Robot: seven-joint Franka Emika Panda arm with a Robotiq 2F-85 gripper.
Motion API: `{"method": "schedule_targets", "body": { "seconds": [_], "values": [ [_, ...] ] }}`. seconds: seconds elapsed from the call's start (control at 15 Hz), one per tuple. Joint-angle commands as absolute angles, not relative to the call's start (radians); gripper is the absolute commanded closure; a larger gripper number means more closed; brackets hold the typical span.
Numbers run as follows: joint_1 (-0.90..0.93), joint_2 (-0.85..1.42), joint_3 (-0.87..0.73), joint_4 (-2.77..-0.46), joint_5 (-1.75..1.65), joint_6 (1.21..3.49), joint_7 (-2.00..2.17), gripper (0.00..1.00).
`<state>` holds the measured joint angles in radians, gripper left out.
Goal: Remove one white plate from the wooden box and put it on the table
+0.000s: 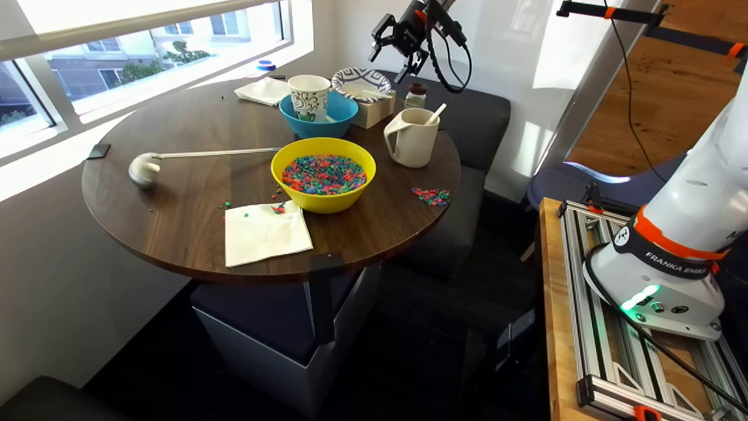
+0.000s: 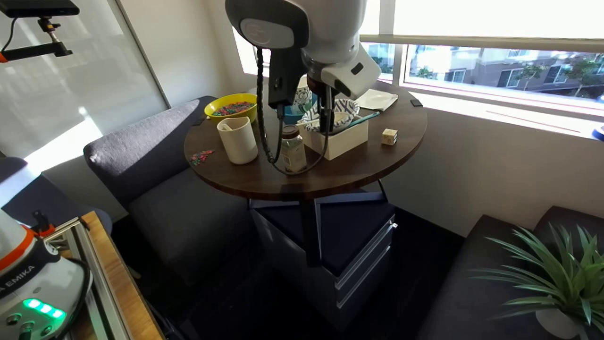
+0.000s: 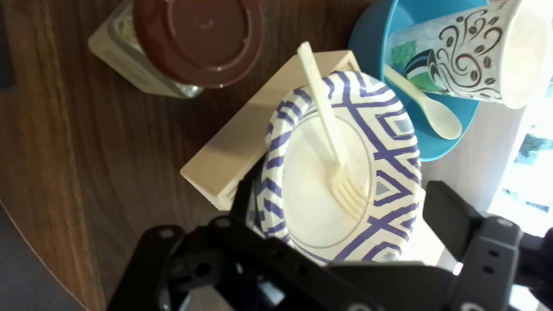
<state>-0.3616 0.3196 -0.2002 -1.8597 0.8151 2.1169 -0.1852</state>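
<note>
Gripper [image 1: 387, 68] has its fingers [image 3: 451, 216] spread wide, nothing grasped. White plate [image 3: 309, 198] shows in the gap between them in the wrist view; can't tell if either one touches the rim.

Plate: small, shallow, bowl-like, looks oval from the wrist. Plain white centre with a thin grey ring round it. Sloped wall carries dark blue-purple bands: diamonds, triangles, crossings. Rim is crimped, short stripes running over it. Off-white fork [image 3: 326, 112] lies across, tines inside, handle out past the rim.

Plate rests at the top of the pale wooden box [image 3: 242, 138]; how deep it sits, can't tell. Teal handle [image 2: 365, 119] just beside it, over the box edge. Box stands on the round table [image 1: 187, 187], dark brown wood top.

Around the box: blue bowl [image 3: 376, 39] just beside, paper cup [image 3: 458, 56] and spoon [image 3: 443, 121] in it; jar [image 3: 203, 39] with red-brown lid near. Mug [image 1: 418, 143] past the jar. Yellow bowl [image 1: 324, 202] of coloured bits farther off.
</note>
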Motion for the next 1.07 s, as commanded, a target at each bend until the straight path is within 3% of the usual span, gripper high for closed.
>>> {"method": "schedule_targets", "body": {
  "seconds": [0.0,1.0],
  "values": [
    [-0.359,0.324,-0.204,-1.852,0.815,2.112,-0.184,0.00],
    [-0.369,0.329,-0.190,-1.854,0.877,2.134,-0.254,0.00]
  ]
}}
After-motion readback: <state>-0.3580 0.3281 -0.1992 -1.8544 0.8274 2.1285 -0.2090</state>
